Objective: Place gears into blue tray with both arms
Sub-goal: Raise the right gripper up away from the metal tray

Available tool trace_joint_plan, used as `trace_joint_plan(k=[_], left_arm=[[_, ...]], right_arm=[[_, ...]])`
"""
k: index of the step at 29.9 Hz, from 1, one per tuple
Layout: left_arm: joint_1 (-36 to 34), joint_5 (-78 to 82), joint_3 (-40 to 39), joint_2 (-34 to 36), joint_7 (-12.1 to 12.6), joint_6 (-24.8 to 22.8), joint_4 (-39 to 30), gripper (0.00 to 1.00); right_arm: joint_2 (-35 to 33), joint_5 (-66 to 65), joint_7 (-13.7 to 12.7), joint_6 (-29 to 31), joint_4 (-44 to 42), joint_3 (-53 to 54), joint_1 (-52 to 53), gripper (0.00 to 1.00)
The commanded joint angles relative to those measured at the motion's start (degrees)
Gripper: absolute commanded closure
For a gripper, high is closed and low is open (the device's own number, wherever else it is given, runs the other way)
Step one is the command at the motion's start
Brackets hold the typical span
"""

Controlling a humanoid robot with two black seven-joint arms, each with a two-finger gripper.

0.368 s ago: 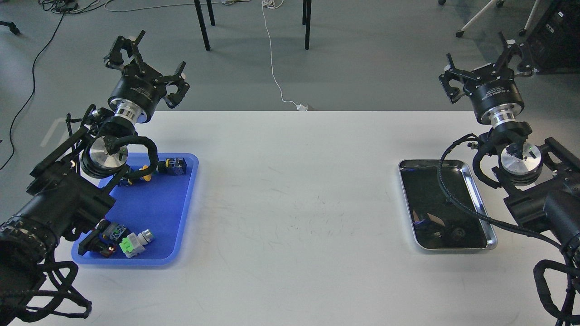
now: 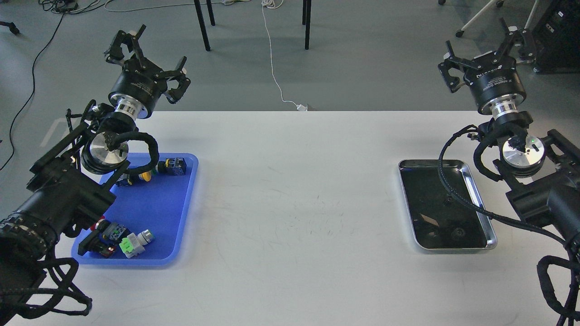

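Left end effector (image 2: 147,56) is up high beyond the far edge of the desk (image 2: 294,190), fingers spread wide, nothing in them. Over on the other side, the right end effector (image 2: 487,50) mirrors it: raised past the far right corner of the desk, fingers splayed apart, also holding nothing. Both arms reach in from the near corners, cables looping around their silver joint rings.

Below the left arm sits the blue tray (image 2: 181,226), flat on the desk at the left. In it: a push-button with a yellow cap (image 2: 144,175) and a dark blue-and-yellow switch block (image 2: 174,166) near the far rim, and at the near end a grey-and-green switch (image 2: 135,242) beside a black one with red (image 2: 97,242), partly hidden by the arm.

On the right side of the desk, well apart from the blue tray, lies the steel tray (image 2: 481,201) with its dark, reflective bottom. One gear (image 2: 458,232) shows as a small round toothed shape near its near edge; a second small dark speck (image 2: 448,197) sits closer to the middle, right by the arm's cable, too faint to call for certain.
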Motion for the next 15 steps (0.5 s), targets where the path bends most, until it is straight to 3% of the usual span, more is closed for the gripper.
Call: trace_joint_plan(k=[1, 7, 15], left_arm=[[-0.06, -0.07, -0.28, 0.75, -0.17, -0.73, -0.03, 0.02], [-0.06, -0.07, -0.19, 1.19, -0.17, -0.12, -0.29, 0.02], [-0.32, 0.02, 0.16, 1.28, 0.45, -0.82, -0.55, 0.02]], right_arm=[[-4.00, -4.06, -0.07, 0.04, 0.70, -3.93, 2.43, 0.01], [-12.88, -7.94, -1.21, 0.12, 2.64, -14.21, 8.57, 0.01], [-18.34, -9.08, -1.83, 0.13, 4.30, -45.91, 28.24, 0.01]])
